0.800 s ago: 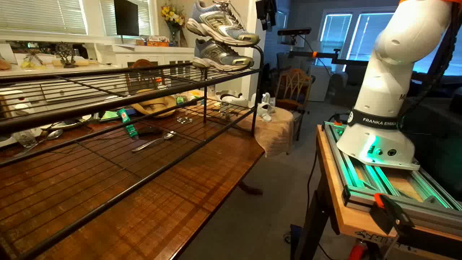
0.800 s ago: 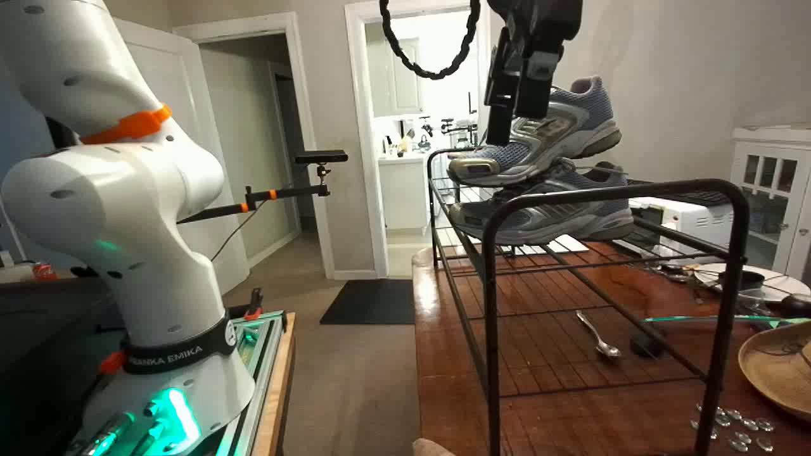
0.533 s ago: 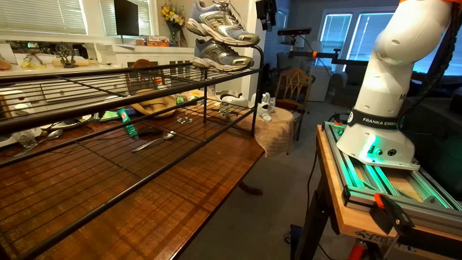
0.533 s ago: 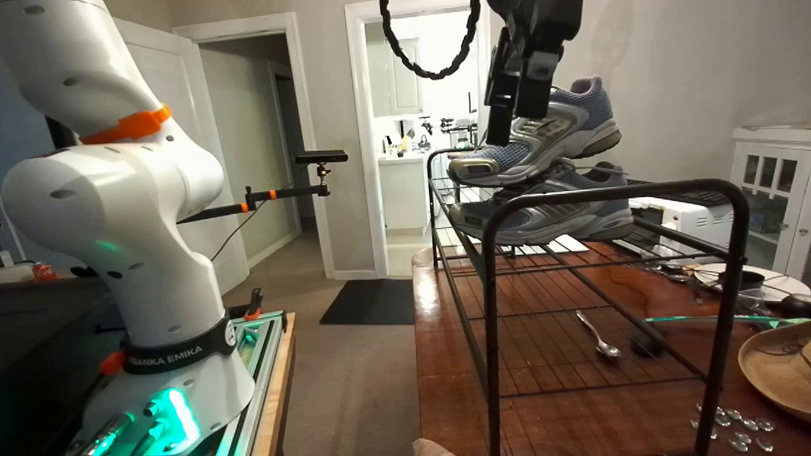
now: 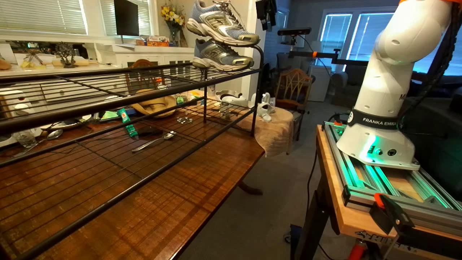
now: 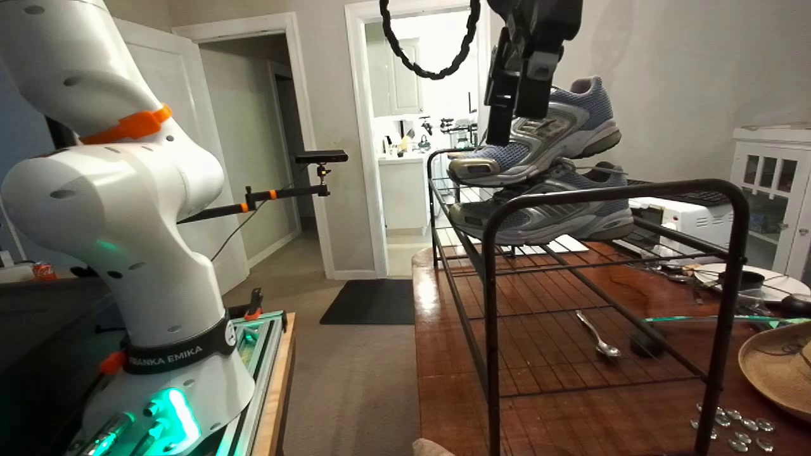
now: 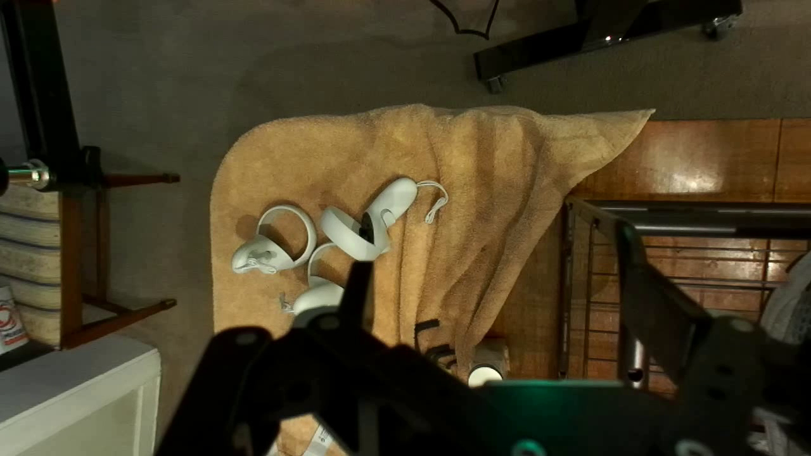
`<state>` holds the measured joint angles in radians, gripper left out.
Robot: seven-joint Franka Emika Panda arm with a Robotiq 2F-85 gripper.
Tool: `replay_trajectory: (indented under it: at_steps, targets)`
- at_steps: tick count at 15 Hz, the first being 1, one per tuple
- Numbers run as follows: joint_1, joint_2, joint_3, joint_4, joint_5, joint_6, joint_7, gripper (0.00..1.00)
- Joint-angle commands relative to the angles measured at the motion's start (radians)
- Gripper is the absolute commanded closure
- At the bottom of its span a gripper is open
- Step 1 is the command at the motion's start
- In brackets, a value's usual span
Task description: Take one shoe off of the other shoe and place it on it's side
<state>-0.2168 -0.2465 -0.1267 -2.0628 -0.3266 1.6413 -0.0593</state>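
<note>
Upper running shoe ungrasped atop lower running shoe.
Pincer is spread, gripping nothing; upper shoe lies outside, to one side, toe toward robot base.

Pale walls, black floor mat

No visible change, both exterior views, tiny shifts hard to tell

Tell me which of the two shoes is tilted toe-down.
The upper shoe: its heel stands clearly higher than its toe, while the lower shoe, beneath it, sits roughly level on the rack.
</note>
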Motion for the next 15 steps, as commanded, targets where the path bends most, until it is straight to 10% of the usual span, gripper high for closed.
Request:
replay_trajectory:
  at_steps: [1, 15]
  targets:
    - [0.018, 0.000, -0.016, 0.003, -0.003, -0.004, 0.003, 0.00]
    - [0.040, -0.016, -0.032, 0.032, 0.099, -0.019, -0.050, 0.00]
